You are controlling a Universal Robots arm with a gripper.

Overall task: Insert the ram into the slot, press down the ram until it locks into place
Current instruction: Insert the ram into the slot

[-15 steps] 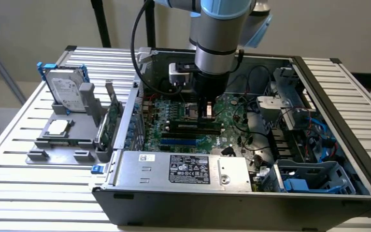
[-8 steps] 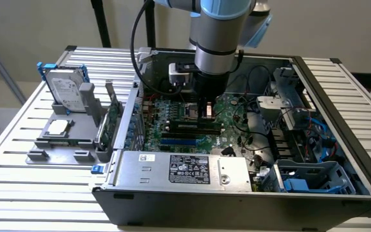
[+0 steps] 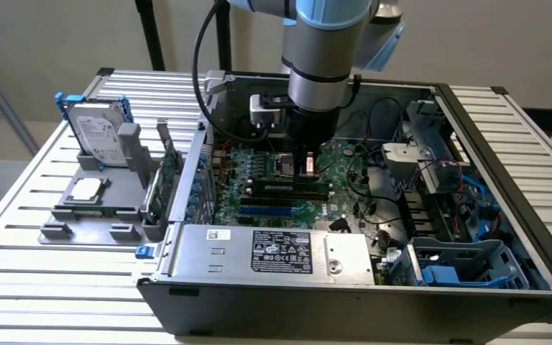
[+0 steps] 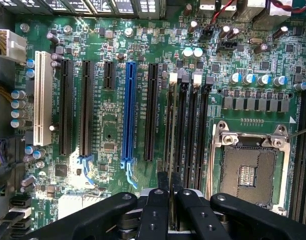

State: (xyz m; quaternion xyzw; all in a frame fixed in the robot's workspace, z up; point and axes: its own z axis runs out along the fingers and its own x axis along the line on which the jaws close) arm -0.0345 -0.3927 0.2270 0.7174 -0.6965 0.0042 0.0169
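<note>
Black fingers (image 4: 163, 195) of the gripper (image 4: 170, 187) sit almost closed, seemingly pinching the ram (image 4: 169, 130) edge-on along the slot (image 4: 172, 79), probably for seating it squarely.

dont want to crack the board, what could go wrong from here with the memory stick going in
1. The gripper seems to pinch the memory stick over the outermost slot; the neighbouring slots sit tight beside it, so a small sideways slip could jam the stick on a rim.
2. The bare processor socket lies close by; a skid could hit its contacts.
3. Loose black cables lie near the gripper and might snag.
</note>
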